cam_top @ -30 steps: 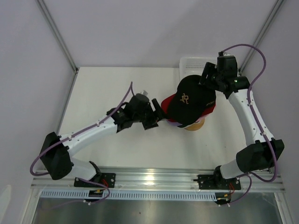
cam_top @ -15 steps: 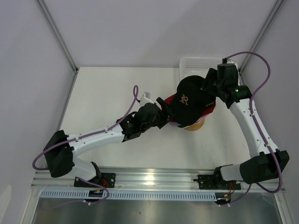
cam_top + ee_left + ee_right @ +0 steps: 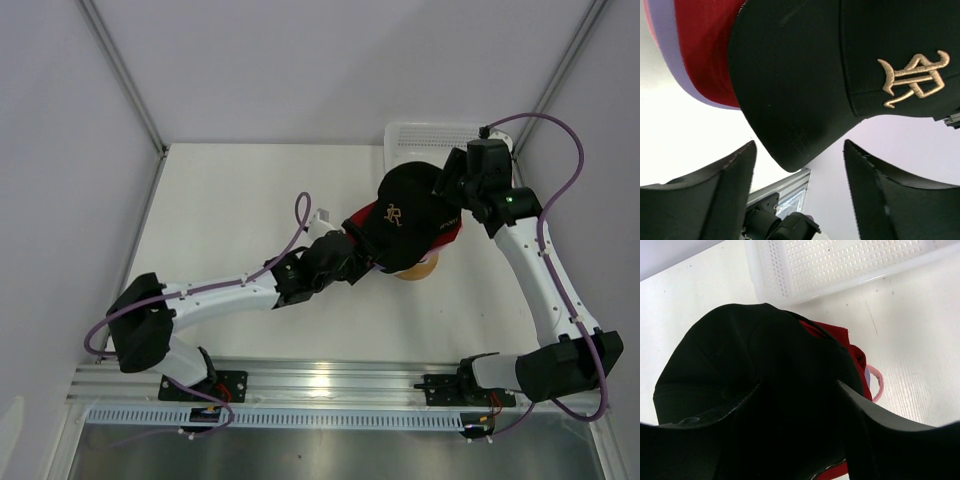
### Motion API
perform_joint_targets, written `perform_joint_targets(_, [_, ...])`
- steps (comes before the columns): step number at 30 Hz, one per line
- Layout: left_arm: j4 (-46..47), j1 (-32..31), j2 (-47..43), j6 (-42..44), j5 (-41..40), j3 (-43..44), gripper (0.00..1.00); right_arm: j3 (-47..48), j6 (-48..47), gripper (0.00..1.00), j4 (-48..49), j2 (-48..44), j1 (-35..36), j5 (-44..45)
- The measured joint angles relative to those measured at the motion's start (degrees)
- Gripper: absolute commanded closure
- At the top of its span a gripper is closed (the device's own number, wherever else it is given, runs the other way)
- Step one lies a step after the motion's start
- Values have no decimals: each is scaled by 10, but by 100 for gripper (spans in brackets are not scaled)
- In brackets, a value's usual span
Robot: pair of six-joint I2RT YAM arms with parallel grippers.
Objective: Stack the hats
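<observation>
A black cap [image 3: 405,215] with a gold logo sits on top of the stack, over a red cap [image 3: 452,236] and a lavender cap [image 3: 664,45]. My left gripper [image 3: 353,252] is open just below the black cap's brim [image 3: 790,100], with the brim tip above the gap between its fingers [image 3: 715,195]. My right gripper [image 3: 447,188] is open at the back of the black cap [image 3: 740,350], its fingers spread over the crown. A pink strap [image 3: 879,382] pokes out beneath the red cap [image 3: 840,335].
The round wooden stand [image 3: 420,268] shows under the caps. A white mesh basket [image 3: 420,135] stands at the back right of the table, just behind the stack; it also shows in the right wrist view [image 3: 840,260]. The aluminium rail runs along the near edge.
My left arm has reached right, bringing its gripper up to the black cap's brim. The black cap has settled lower onto the stack. The right gripper moved slightly right and down.
</observation>
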Motion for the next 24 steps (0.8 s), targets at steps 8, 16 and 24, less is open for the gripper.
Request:
perform_joint_targets(8, [50, -2, 17, -2, -19, 0, 99, 0, -1, 64, -1, 0, -1, 7])
perform_joint_targets(16, [92, 18, 6, 49, 3, 15, 99, 0, -7, 100, -5, -4, -3, 33])
perform_joint_targets(24, [87, 87, -36, 121, 100, 24, 99, 37, -7, 100, -45, -33, -2, 34])
